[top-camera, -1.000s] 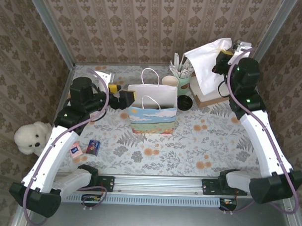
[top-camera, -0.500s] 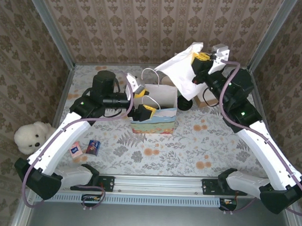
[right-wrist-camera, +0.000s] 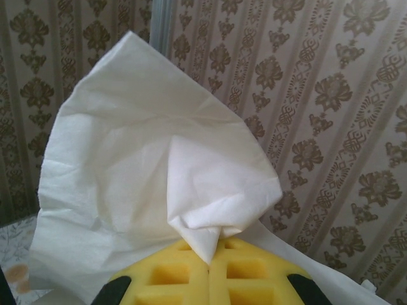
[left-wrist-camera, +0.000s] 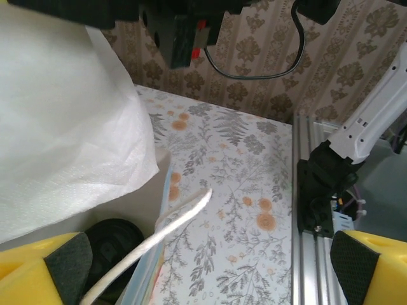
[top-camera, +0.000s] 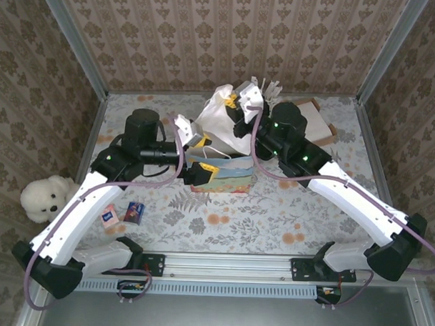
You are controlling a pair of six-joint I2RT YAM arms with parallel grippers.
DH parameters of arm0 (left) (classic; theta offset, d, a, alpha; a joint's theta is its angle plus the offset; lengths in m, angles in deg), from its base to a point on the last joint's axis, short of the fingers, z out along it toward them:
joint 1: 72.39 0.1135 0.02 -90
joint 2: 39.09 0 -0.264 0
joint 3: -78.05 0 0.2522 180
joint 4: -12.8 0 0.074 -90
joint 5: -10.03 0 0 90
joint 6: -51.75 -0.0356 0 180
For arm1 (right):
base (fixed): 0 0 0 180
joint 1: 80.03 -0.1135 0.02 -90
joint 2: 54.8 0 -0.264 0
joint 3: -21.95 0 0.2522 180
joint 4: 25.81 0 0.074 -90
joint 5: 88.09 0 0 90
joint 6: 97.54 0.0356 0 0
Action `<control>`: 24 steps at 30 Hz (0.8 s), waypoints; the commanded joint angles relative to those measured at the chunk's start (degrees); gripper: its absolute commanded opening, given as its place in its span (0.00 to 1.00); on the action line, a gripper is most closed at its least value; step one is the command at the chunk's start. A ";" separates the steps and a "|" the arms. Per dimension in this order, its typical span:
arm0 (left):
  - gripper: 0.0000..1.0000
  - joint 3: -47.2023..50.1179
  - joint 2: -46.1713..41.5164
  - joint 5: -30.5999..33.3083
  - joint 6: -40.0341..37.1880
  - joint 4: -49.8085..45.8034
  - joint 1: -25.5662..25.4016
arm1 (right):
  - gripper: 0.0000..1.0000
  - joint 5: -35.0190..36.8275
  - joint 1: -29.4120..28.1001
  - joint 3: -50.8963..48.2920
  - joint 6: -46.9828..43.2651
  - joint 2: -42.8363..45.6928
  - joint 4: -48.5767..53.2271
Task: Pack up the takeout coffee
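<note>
My right gripper (top-camera: 237, 104) (right-wrist-camera: 213, 262) is shut on a crumpled white napkin (top-camera: 217, 119) (right-wrist-camera: 152, 165), holding it just above the far rim of the open paper gift bag (top-camera: 224, 175). At the bag's left end, my left gripper (top-camera: 202, 156) (left-wrist-camera: 213, 270) stands open, its yellow fingers (left-wrist-camera: 44, 270) on either side of the bag's near rim. The bag's white cord handle (left-wrist-camera: 172, 219) lies between them, untouched. The napkin (left-wrist-camera: 63, 127) hangs over the bag's mouth. The takeout coffee stands inside the bag, its black lid showing.
A flat brown holder with a white stack (top-camera: 310, 117) sits at the back right, white sticks (top-camera: 270, 87) beside it. A black round lid (left-wrist-camera: 114, 244) shows by the bag's rim. Two small packets (top-camera: 123, 214) lie front left; a white teddy (top-camera: 43, 198) sits outside the left wall.
My right arm swung left from the back right corner, carrying the napkin to above the bag. My left gripper moved right to the bag's left end, still open.
</note>
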 commanded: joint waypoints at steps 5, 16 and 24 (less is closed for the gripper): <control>1.00 4.27 -4.76 14.74 2.92 6.76 0.48 | 0.00 -2.43 -0.44 5.50 -1.01 -1.93 7.07; 1.00 5.33 -3.76 16.69 7.53 10.52 4.35 | 0.00 -12.54 0.08 12.41 0.07 -7.96 19.86; 1.00 6.12 -4.56 17.31 10.00 11.15 7.10 | 0.00 -22.88 2.75 20.55 4.57 -12.88 33.65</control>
